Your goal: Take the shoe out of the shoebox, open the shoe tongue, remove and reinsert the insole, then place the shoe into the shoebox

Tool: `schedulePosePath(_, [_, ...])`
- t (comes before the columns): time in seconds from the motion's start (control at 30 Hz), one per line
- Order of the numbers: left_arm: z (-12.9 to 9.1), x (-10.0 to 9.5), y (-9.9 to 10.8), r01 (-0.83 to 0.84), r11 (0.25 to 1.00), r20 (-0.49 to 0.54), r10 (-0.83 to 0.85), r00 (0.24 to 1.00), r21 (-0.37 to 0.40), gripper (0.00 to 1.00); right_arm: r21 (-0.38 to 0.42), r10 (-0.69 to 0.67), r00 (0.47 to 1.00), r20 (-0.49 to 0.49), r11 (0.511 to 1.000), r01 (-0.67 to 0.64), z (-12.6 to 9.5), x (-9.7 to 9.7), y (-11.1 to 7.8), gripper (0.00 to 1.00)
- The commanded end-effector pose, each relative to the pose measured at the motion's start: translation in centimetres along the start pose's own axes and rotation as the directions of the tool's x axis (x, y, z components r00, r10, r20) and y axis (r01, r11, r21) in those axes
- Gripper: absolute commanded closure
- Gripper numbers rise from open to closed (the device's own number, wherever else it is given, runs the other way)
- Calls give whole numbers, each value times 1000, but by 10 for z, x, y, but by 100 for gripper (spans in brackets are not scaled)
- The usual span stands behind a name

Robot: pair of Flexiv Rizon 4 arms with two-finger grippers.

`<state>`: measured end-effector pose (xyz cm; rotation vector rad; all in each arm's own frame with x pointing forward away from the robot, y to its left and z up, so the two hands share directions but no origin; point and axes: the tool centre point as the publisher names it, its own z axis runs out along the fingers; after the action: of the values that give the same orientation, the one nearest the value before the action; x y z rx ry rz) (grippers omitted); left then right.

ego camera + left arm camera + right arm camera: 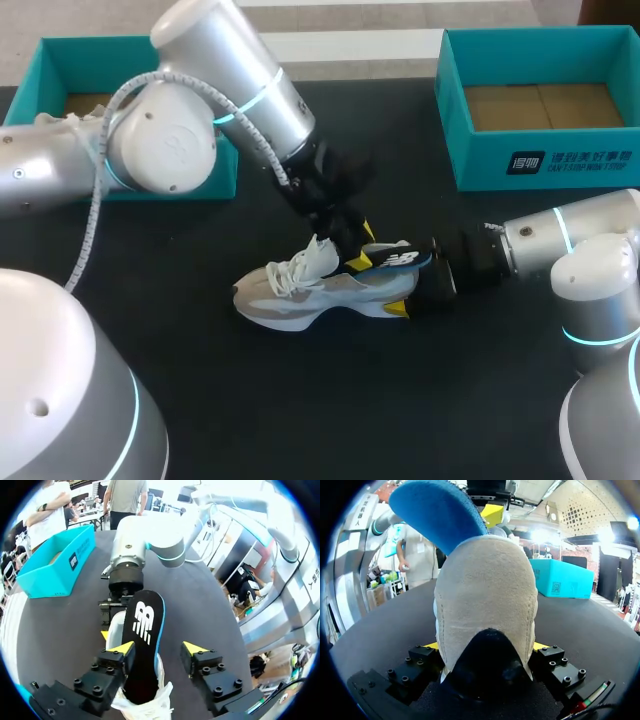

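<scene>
The shoe (310, 290) stands upright on the black bench (200, 400), near the middle, between the two arms. Its long axis runs across the bench, the toe toward my left and the heel toward my right. The white laces (300, 265) sit loose over the tongue.

The dark insole (395, 262) with a blue edge sticks out of the opening and slants up over the heel. Its front end is hidden inside the shoe.

In the right wrist view the beige heel (487, 605) fills most of the picture and covers the rest of the shoe. The right arm's fingers (542, 656) are clamped on that heel from both sides, and only slivers of their yellow tips show.

The left arm's fingers (122, 648) stand apart over the opening. One tip is against the insole's edge and the other is clear of it. From above, the left arm hides much of the shoe's collar.

Two open teal shoeboxes stand at the bench's far edge, well apart from the shoe. The left shoebox (60, 50) is partly covered by my left arm. The right shoebox (540, 165) shows its brown floor.
</scene>
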<state>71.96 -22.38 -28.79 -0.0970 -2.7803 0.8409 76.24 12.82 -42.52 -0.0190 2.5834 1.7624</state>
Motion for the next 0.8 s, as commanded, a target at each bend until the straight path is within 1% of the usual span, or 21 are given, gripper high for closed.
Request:
schedulePosePath(0.03, [-6,14,11,-23,1000,55,22,998,13,4,3,0,1000,2,1000,0,5,-1,-3,100])
schedulePosePath(0.13, [-2,15,13,-40,999,57,39,998,11,3,3,0,1000,2,1000,0,5,-1,-3,100])
schedulePosePath(0.2, [0,17,14,-48,999,60,47,997,7,0,3,0,1000,2,1000,0,5,-1,-3,100])
schedulePosePath(0.3, [2,17,14,-50,999,64,50,997,-3,0,3,0,1000,2,1000,0,5,-1,-3,100])
schedulePosePath(0.37, [3,15,14,-42,999,78,44,996,-30,0,3,0,1000,2,1000,0,5,-1,-3,100])
schedulePosePath(0.8, [3,15,14,-42,999,78,44,996,-30,0,3,0,1000,2,1000,0,5,-1,-3,100])
